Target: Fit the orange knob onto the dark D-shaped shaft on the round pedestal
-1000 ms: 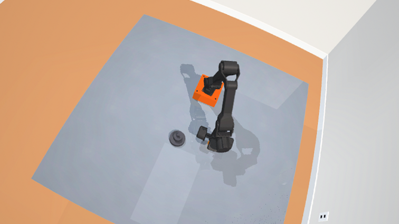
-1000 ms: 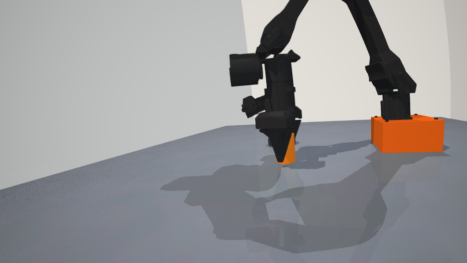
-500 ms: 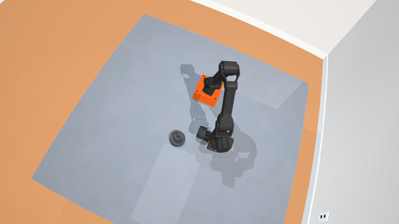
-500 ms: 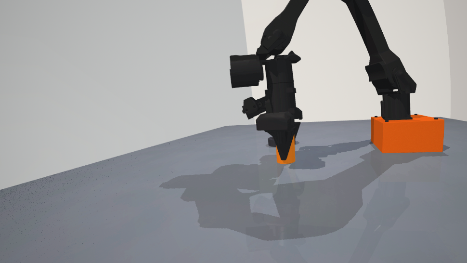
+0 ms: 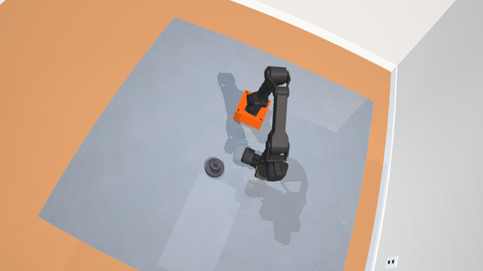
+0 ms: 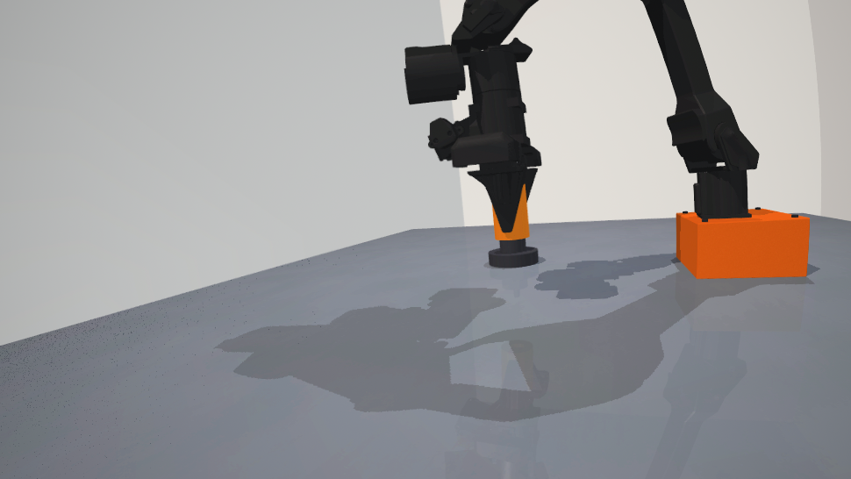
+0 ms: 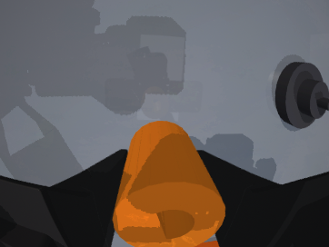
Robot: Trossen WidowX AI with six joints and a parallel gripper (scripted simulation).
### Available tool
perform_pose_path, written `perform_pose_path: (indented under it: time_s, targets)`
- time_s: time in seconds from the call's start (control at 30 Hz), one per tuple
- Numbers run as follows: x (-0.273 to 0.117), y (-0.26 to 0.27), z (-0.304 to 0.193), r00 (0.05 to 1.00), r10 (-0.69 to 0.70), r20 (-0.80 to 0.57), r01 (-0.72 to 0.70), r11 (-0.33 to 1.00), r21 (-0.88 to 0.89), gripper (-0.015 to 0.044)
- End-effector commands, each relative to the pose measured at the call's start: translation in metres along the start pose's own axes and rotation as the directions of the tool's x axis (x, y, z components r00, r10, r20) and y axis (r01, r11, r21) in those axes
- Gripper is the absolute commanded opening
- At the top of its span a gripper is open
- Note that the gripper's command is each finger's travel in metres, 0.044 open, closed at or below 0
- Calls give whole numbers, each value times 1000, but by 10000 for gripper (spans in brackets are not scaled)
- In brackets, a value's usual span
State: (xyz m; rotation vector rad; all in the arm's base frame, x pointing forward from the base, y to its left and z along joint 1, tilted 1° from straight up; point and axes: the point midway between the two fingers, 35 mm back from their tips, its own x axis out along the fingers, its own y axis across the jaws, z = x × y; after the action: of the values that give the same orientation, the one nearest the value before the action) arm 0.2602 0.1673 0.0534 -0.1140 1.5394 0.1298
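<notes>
The orange knob [image 5: 256,169] [image 6: 519,229] [image 7: 174,156] is an upright, slightly tilted cylinder, held above the table. My gripper [image 6: 507,227] [image 7: 161,156] is shut on it, one finger on each side. The knob's near end shows a dark wedge-like mark in the wrist view; its underside is hidden. The dark round pedestal [image 5: 207,169] [image 6: 513,260] [image 7: 283,93] stands to the left of the gripper in the top view and at the right edge of the wrist view. Its shaft [image 5: 215,164] [image 7: 324,103] is bare. In the exterior view the knob overlaps the shaft only by line of sight.
The orange base block [image 5: 241,119] [image 6: 753,247] carries the arm, behind the gripper in the top view and at the right in the exterior view. The arm's shadows lie across the grey table top [image 5: 114,200] [image 6: 178,416].
</notes>
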Motion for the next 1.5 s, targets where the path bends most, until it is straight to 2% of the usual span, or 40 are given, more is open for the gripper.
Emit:
perform_pose_path:
  time_s: [0.0, 0.23, 0.5, 1.47]
  targets:
    - [-31, 0, -1, 1000, 6, 8, -6, 1000, 3, 0]
    - [-71, -3, -8, 1000, 5, 7, -5, 1000, 3, 0]
    - [-68, -10, -4, 1000, 6, 3, -6, 1000, 17, 0]
    - [-44, -89, 28, 1000, -12, 3, 12, 1000, 22, 0]
